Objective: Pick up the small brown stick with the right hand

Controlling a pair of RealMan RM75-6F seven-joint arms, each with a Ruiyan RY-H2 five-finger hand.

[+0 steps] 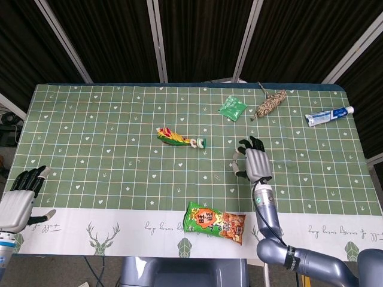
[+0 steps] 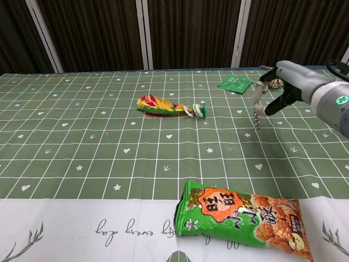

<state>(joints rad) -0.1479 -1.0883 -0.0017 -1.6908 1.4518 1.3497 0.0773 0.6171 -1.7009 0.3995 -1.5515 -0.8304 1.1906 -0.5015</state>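
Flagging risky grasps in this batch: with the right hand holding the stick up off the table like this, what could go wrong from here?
1. The right hand pinches only the top of the small brown stick, which hangs down from its fingers; so shallow a hold could let it slip or swing loose.
2. The stick hangs above the green checked tablecloth; if dropped, it might roll away and need a fresh grasp.
3. The head view largely hides the stick behind the hand, so slippage could go unnoticed there.

The whole table (image 1: 90, 119) is seen from high above in the head view, angled steeply down toward the dark curtains. A lower, less steep look down across the tabletop is given by the chest view, set closer. The snack bag (image 1: 214, 222) (image 2: 240, 214) and the right hand (image 1: 256, 162) (image 2: 278, 87) are shared by both views.
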